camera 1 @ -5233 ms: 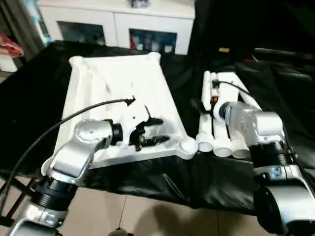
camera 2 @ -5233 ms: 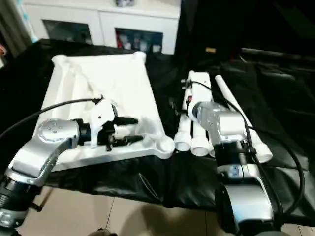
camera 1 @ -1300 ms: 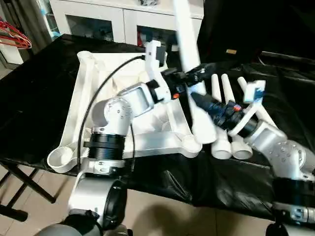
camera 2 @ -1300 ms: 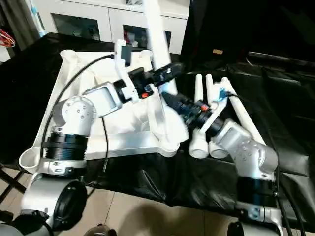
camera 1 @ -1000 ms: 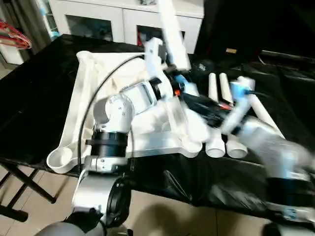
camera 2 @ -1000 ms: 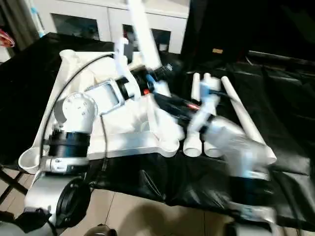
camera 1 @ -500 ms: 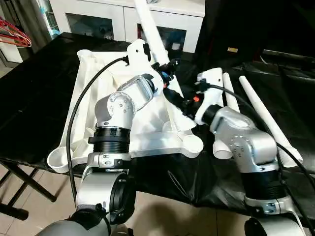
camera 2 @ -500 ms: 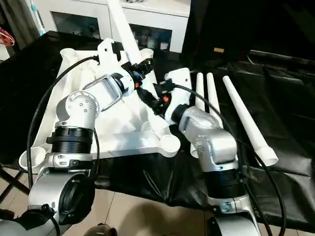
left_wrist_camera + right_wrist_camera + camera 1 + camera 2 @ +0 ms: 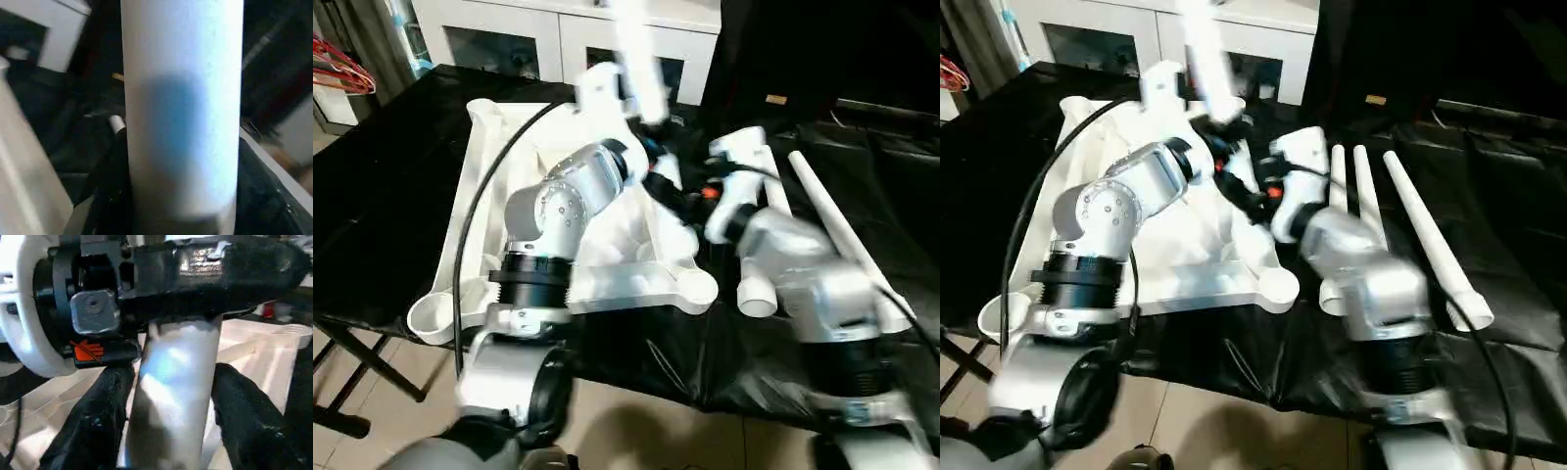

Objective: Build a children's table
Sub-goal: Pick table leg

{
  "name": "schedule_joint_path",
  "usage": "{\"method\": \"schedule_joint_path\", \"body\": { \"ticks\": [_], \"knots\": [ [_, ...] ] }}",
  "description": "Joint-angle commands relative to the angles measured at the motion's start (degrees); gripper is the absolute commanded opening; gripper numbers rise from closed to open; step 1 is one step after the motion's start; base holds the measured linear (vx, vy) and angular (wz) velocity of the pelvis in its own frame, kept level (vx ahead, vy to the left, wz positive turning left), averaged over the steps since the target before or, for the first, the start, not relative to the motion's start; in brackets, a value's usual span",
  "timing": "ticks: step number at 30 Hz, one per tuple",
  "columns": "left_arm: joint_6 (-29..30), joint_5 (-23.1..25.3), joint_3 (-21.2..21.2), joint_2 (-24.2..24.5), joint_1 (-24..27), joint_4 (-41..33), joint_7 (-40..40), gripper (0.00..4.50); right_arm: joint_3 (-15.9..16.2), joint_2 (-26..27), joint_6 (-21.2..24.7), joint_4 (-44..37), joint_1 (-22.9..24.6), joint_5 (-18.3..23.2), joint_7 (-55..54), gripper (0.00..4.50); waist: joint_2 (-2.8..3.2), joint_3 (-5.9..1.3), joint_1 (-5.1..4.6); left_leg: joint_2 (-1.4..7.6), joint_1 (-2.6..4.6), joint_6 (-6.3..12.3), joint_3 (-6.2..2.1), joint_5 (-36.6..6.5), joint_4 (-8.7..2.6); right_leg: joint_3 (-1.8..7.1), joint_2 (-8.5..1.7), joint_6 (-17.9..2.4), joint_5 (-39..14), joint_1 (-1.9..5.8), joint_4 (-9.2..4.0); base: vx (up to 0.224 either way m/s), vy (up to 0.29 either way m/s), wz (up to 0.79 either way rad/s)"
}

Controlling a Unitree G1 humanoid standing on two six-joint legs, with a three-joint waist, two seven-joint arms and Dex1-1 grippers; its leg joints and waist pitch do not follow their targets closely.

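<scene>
Since half a second ago: raised leg (image 9: pixel 636 54) swung more upright, upper end now leaning less toward the tabletop's far-left side; right arm slid a bit outward, blurred mid-move. Tabletop (image 9: pixel 499 166) unchanged, upside down on black cloth (image 9: pixel 382 196), ribbed underside up, near round sockets at both front corners.

Left gripper (image 9: pixel 1224 147) clamped on the leg partway up, fingers closed around the tube; in left wrist view the leg fills the middle with a black finger (image 9: pixel 110 191) pressed at its side. Right gripper (image 9: pixel 168 431) just below the left one, black fingers (image 9: pixel 93 426) standing on both sides of the leg's lower part; gaps or contact hard to judge, so grip or loose straddle cannot tell. Lower end of the leg over the tabletop's right edge, near the front-right socket (image 9: pixel 695 289); seated or not, hidden by the arms.

Three more legs (image 9: pixel 1425 235) lying on the cloth right of the tabletop, side by side, wide ends toward the robot. White cabinet (image 9: pixel 558 34) behind the cloth.
</scene>
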Motion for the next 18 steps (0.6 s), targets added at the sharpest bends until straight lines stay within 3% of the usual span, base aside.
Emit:
{"method": "schedule_joint_path", "body": {
  "ticks": [1, 2, 8, 12, 17, 18],
  "knots": [
    [1.0, -0.5, -2.2, 0.5, 0.0, -0.9, -3.0, 1.91, -0.9, -0.9, 1.2, -1.3, 0.2, 1.8, 2.2, 2.97, 0.56, -4.76, 0.1, 4.13, 1.19, 2.85, -2.39, -2.5, -3.41, 3.69, -6.08, -12.4, 2.3, 3.76, -3.66, 0.0, 0.0, 0.0],
    [1.0, -1.1, -3.9, 2.5, 0.3, -1.2, -8.4, 1.9, -1.5, -3.1, 2.3, -1.6, 0.9, 3.5, 5.4, 3.27, 0.48, -4.81, 0.16, 4.07, 1.23, 2.82, -2.37, -2.9, -3.38, 3.66, -6.05, -12.4, 1.7, 3.87, -3.76, 0.0, 0.0, 0.0],
    [3.4, -5.3, -5.8, 5.2, 1.4, -3.7, -19.6, 1.9, -2.3, -6.7, 5.6, -3.4, 2.3, 9.0, 12.4, 3.79, 0.47, -4.87, 0.2, 4.23, 1.1, 3.13, -2.32, -2.0, -3.29, 3.66, -6.09, -13.7, 3.3, 3.88, -3.37, 0.0, 0.0, 0.0],
    [5.1, -9.3, -6.0, 5.9, 1.9, -6.1, -26.0, 1.9, -2.2, -9.4, 7.3, -5.1, 4.0, 11.8, 17.3, 3.79, 0.47, -4.72, 0.29, 4.24, 1.19, 3.09, -2.24, -3.1, -3.3, 3.63, -6.23, -14.0, 0.4, 3.88, -3.74, 0.0, 0.0, 0.0],
    [5.1, -10.4, -5.6, 5.8, 1.7, -6.1, -27.6, 1.9, -1.9, -11.1, 8.3, -6.1, 5.0, 13.1, 19.4, 3.79, 0.29, -4.65, 0.29, 4.16, 1.1, 2.84, -2.24, -3.8, -3.27, 3.6, -6.15, -13.3, -1.9, 3.96, -4.0, 0.0, 0.0, 0.0],
    [5.1, -10.6, -5.5, 5.8, 1.6, -5.9, -28.1, 1.9, -1.7, -11.7, 8.6, -6.3, 5.3, 13.2, 20.0, 3.62, 0.26, -4.68, 0.31, 4.16, 1.11, 2.69, -2.26, -3.7, -3.28, 3.6, -6.11, -12.9, -2.6, 3.93, -4.03, 0.0, 0.0, 0.0]
  ]
}}
